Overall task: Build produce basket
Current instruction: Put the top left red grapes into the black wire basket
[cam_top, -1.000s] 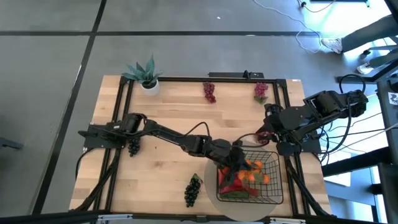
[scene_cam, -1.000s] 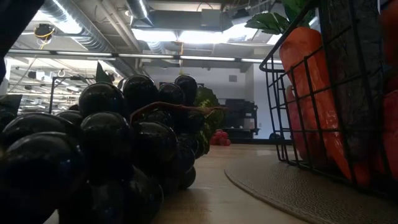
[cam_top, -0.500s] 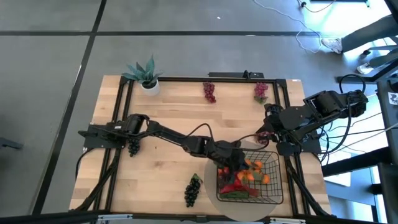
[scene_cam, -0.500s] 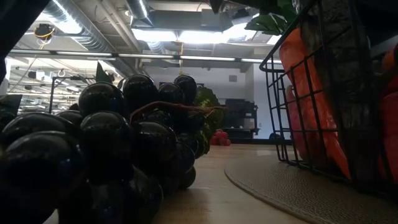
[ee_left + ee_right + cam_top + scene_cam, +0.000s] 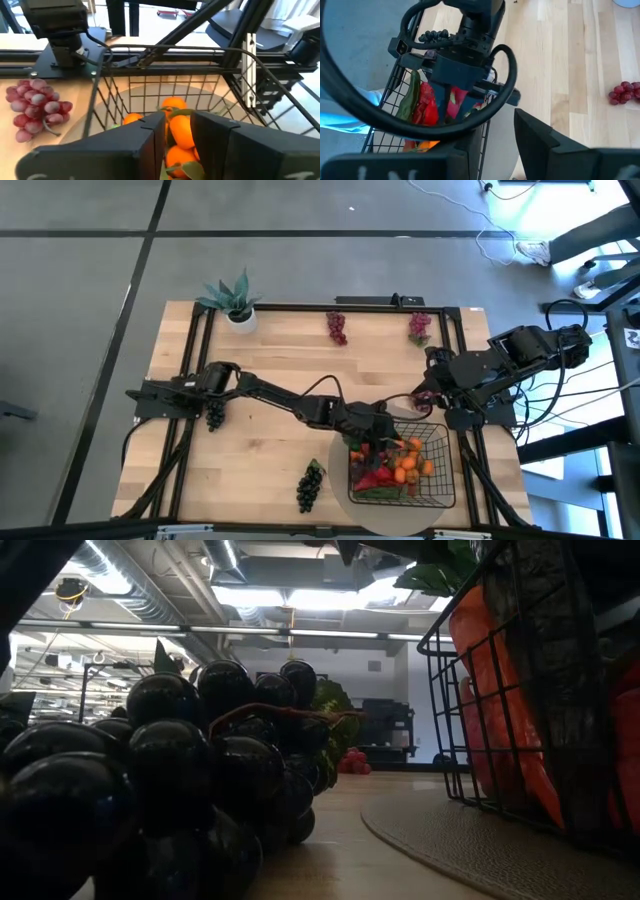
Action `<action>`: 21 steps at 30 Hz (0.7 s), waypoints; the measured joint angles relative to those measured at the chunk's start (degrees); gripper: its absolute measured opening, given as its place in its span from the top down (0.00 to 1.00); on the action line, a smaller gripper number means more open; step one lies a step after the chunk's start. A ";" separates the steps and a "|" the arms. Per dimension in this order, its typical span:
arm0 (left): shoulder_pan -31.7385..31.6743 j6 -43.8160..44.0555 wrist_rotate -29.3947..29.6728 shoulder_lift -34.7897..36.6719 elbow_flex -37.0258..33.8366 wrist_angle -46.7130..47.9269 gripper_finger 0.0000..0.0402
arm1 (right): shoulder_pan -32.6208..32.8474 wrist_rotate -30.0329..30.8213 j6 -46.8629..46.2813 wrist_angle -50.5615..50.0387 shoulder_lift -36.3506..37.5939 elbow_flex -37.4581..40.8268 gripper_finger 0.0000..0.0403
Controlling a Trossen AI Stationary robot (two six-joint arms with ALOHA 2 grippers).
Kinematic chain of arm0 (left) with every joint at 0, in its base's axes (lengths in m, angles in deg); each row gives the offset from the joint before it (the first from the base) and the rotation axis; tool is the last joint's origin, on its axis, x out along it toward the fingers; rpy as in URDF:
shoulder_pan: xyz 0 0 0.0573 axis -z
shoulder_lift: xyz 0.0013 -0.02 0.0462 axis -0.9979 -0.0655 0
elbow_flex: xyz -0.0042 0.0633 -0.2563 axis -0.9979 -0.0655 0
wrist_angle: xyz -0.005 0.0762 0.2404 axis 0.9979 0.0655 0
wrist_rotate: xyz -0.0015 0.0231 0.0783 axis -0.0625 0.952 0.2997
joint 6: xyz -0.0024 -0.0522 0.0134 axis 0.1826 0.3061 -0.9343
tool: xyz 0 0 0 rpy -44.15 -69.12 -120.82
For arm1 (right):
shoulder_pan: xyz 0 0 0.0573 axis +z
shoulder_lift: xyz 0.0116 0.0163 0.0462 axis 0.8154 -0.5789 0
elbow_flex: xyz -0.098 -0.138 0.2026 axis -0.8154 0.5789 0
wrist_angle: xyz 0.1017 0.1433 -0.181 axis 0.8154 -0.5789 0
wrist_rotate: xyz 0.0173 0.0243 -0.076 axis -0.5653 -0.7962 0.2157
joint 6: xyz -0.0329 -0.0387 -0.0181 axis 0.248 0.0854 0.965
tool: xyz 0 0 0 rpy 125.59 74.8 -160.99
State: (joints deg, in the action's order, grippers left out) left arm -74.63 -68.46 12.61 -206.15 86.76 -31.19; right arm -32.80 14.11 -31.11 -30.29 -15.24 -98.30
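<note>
No readable text, label, brand, number or sign anywhere in these views. None on the desk (image 5: 270,380), none on the basket (image 5: 440,480), none on either arm, none legible in the room beyond.

So the left gripper (image 5: 372,442) sits over the basket's (image 5: 441,442) far-left part, tangerines (image 5: 404,471) in the basket just beside it. Dark grapes (image 5: 310,485) lie on the table off to its left, the right gripper (image 5: 428,397) beyond the basket's far edge.
</note>
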 joint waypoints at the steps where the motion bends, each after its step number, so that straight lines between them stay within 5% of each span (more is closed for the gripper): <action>1: -0.18 -0.07 -0.04 0.03 0.00 -0.06 0.80 | 0.00 0.00 0.02 0.00 0.00 0.00 0.74; 5: -0.45 -5.41 -0.33 3.21 -0.07 3.08 0.80 | 0.14 -1.21 0.02 0.11 0.39 -0.02 0.74; 11: 1.00 -8.36 6.86 12.49 0.09 12.54 0.81 | 2.50 -1.28 0.04 0.19 1.16 -1.17 0.74; 16: 2.66 -2.41 17.34 20.37 0.04 26.58 0.81 | 4.31 1.81 0.00 -0.65 1.29 -1.23 0.74; 21: 3.65 12.95 25.80 25.63 -0.01 39.44 0.81 | 4.47 10.20 -6.21 -0.96 1.29 -1.22 0.74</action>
State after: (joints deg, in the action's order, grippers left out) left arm -70.98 -55.51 38.41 -180.51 86.75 8.26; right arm -28.33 24.30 -37.32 -31.25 -13.95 -99.52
